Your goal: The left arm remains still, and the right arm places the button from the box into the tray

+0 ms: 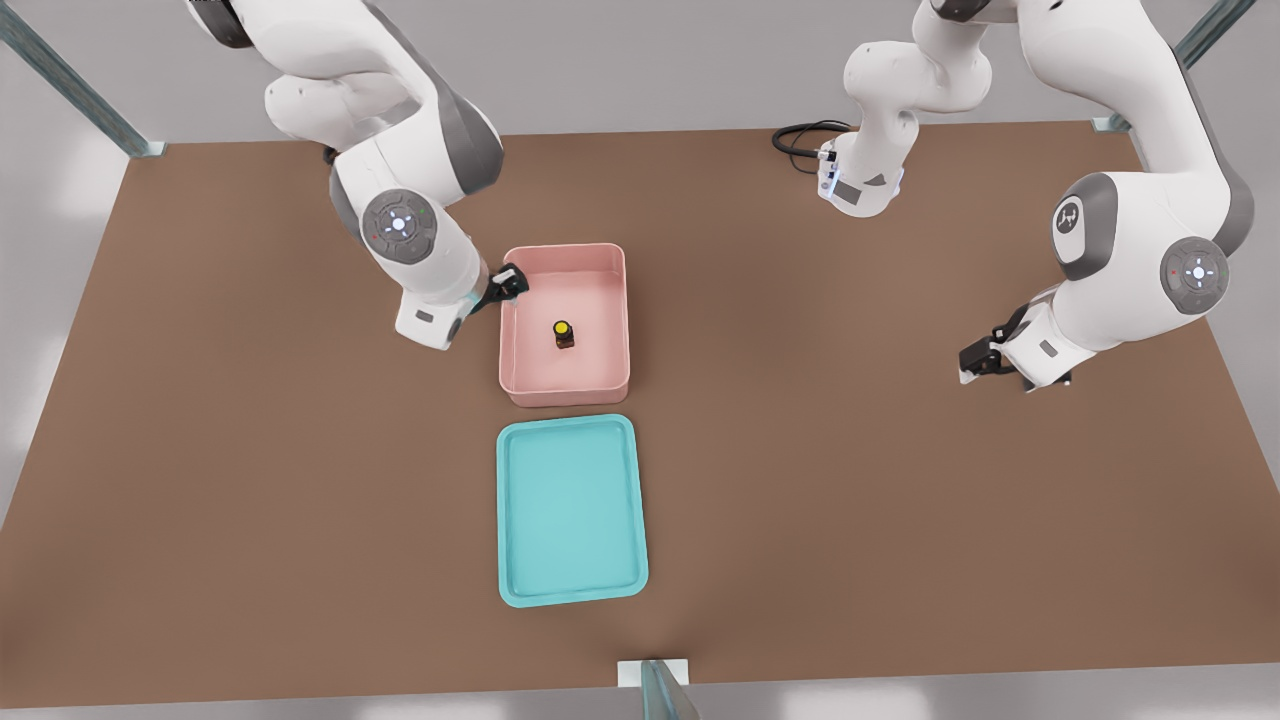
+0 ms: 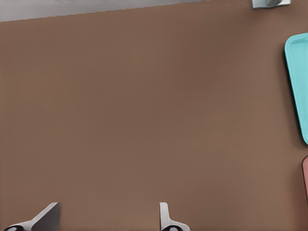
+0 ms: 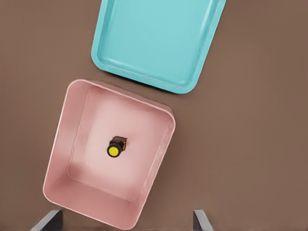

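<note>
Front view: you look steeply down on the whole table [image 1: 250, 480] from above its near edge, facing the arm bases. Right wrist view: you look straight down from above the gripper [image 3: 127, 224], its jaws wide apart; the box [image 3: 62, 144] lies just ahead of them and the tray [image 3: 159, 38] beyond. Left wrist view: high, facing bare table. All three views share the tray.

big flat brown table [image 1: 300, 500] fills pretty much the whole scene, matte with no markings. pale grey floor around it with soft bright light patches. teal-ish metal frame posts [image 1: 70, 80] run off at the far corners, one more post [image 1: 665, 690] at the near edge's middle.
</note>
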Controlling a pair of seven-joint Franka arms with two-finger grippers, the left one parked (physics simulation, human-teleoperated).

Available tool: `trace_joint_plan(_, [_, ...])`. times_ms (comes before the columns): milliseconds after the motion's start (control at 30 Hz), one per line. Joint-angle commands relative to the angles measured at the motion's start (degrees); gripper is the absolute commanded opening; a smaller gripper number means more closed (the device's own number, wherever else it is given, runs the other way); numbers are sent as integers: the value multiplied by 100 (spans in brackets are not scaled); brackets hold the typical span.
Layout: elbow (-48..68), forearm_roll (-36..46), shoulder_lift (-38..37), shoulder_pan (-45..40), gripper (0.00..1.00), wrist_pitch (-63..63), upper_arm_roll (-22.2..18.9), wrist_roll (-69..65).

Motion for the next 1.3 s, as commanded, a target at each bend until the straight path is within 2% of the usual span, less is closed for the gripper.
trace_joint_plan(0, [-741, 118, -168, -135, 100, 1236, -1, 1785])
trace_joint_plan(100, [-1603, 127, -221, -117, 99, 2142, 16, 2022])
trace_joint_plan(167, [-1735, 223, -221, 225, 99, 2195, 174, 2655])
trace_joint_plan(267, [-2121, 232, -256, 340, 99, 2695, 315, 2857])
trace_joint_plan(367, [-2939, 311, -406, 340, 100, 3750, 579, 3007])
trace_joint_plan(433, [-3089, 311, -310, 340, 100, 4155, 675, 3138])
trace_joint_plan(833, [-3071, 294, 675, 533, 99, 4647, 675, 3130])
trace_joint_plan(967, [-3098, 294, 983, 691, 99, 5148, 684, 3262])
trace_joint_plan(1267, [-3625, 250, 719, 718, 99, 5113, 649, 3130])
